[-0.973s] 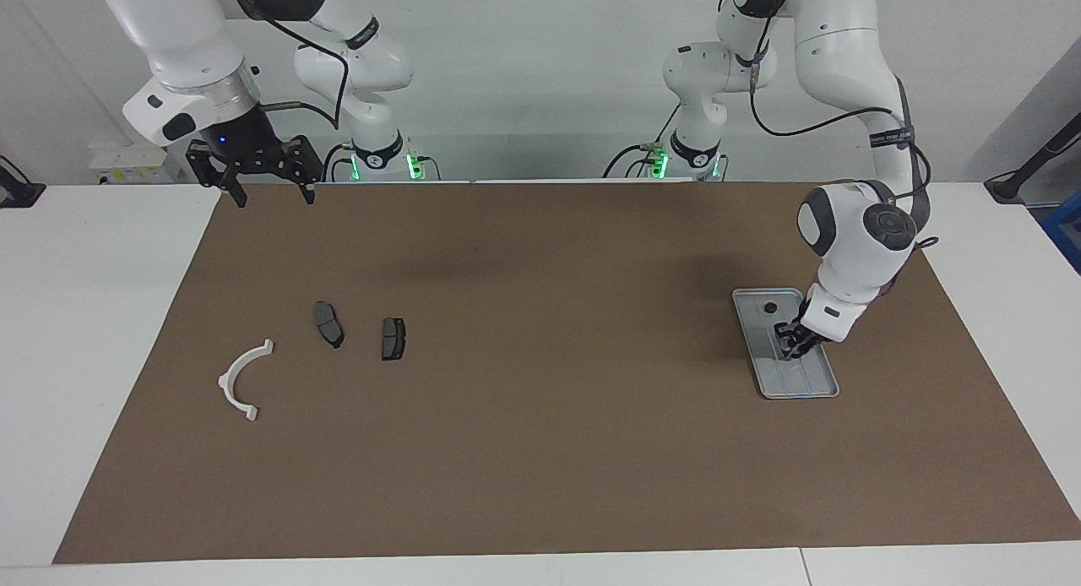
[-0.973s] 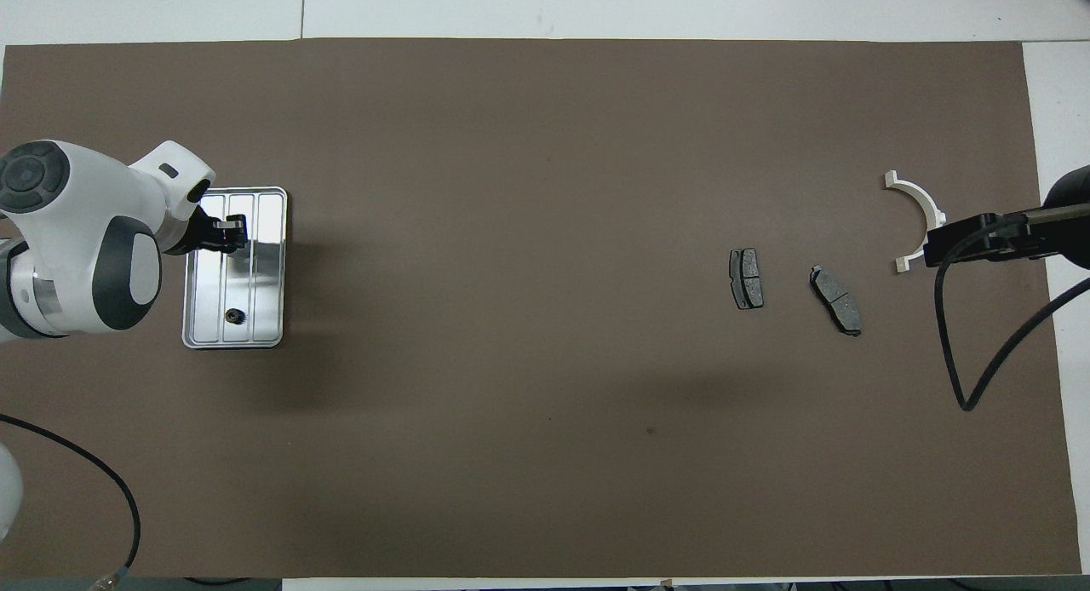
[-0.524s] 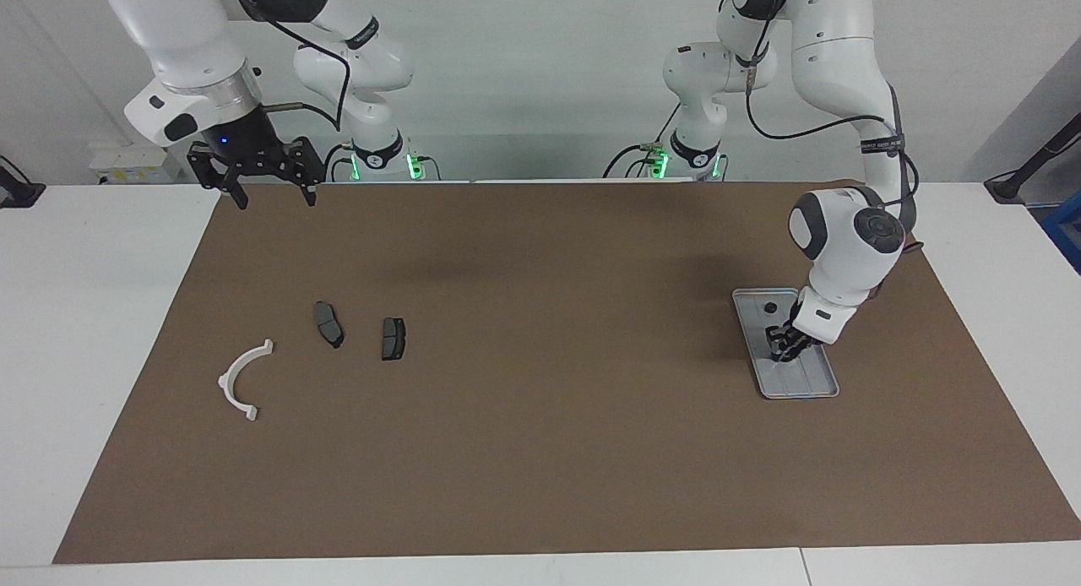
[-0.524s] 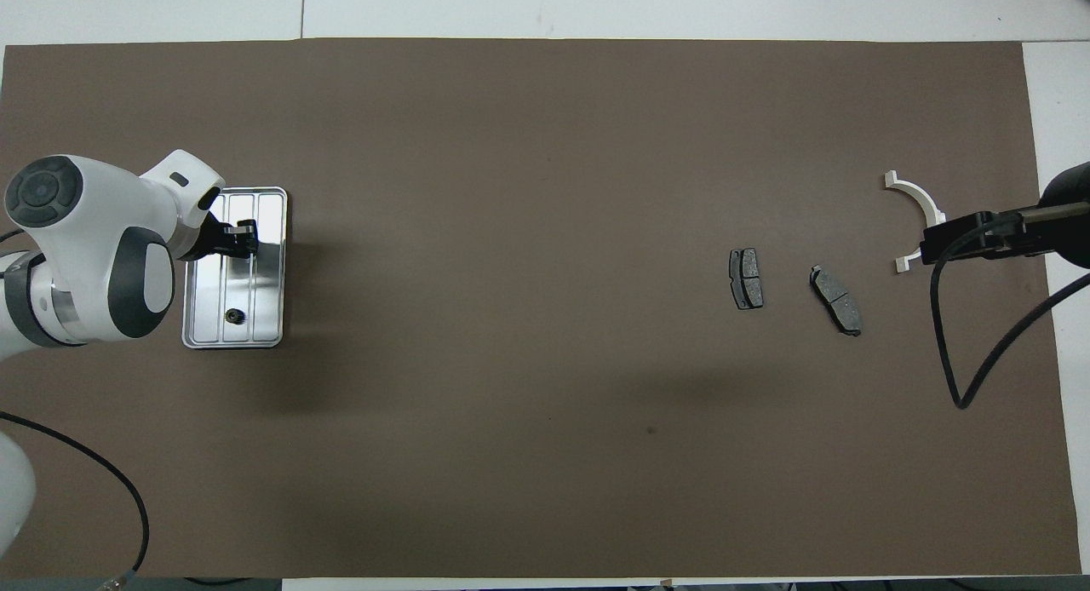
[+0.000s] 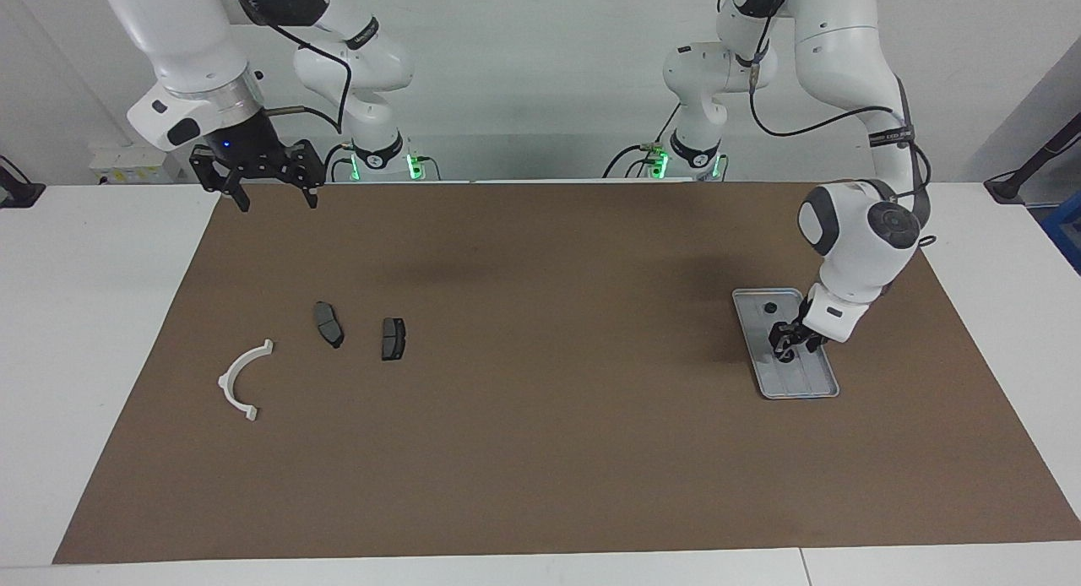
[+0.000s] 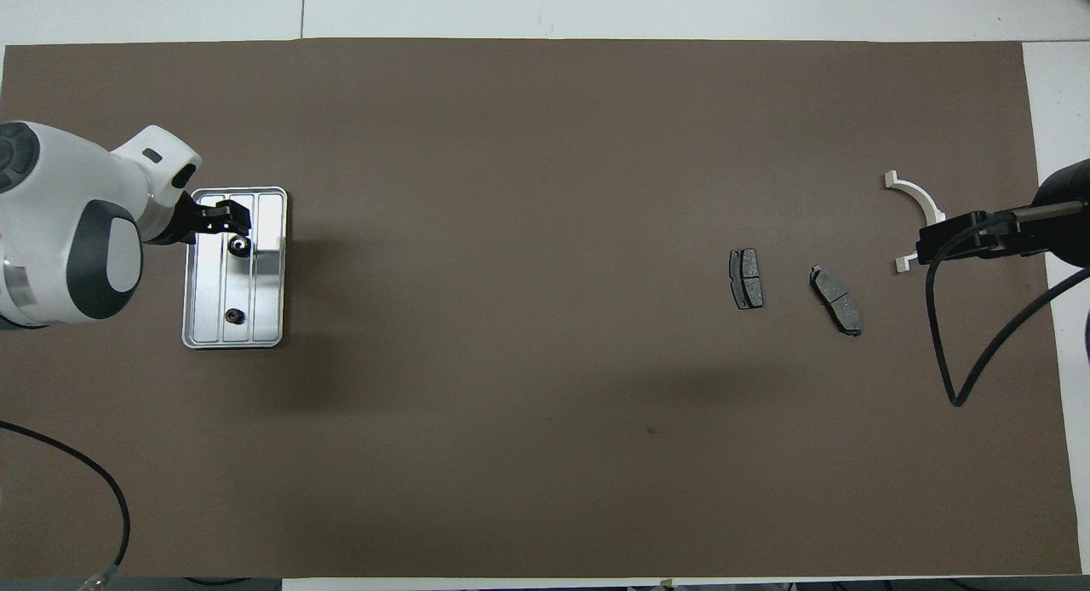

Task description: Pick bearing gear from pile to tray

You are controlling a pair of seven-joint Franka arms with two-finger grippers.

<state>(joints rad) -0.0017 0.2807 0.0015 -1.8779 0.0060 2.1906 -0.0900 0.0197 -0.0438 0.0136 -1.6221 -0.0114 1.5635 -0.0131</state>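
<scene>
In the facing view your left gripper (image 5: 789, 343) sits low over the shallow silver-grey ribbed metal tray (image 5: 823, 389) at the right of the frame. Its jaws look parted, and nothing sits between them. In the overhead view the same gripper (image 6: 223, 226) is at the upper part of the tray (image 6: 271, 272), at the left of the frame. A small dark round gear piece (image 6: 238, 248) lies free on the tray floor just below the fingertips, and a second small black round piece (image 6: 231, 318) lies lower in the tray, nearer the robots.

Your right gripper (image 5: 272, 199) hangs at the upper left of the facing view over the edge of the brown mat (image 5: 540, 451), jaws spread wide and holding nothing; that arm waits.

In the left half of the facing view lie a white curved plastic arc (image 5: 238, 381) and two dark grey pad-shaped plates (image 5: 328, 323) (image 5: 393, 339), all apart from one another.
</scene>
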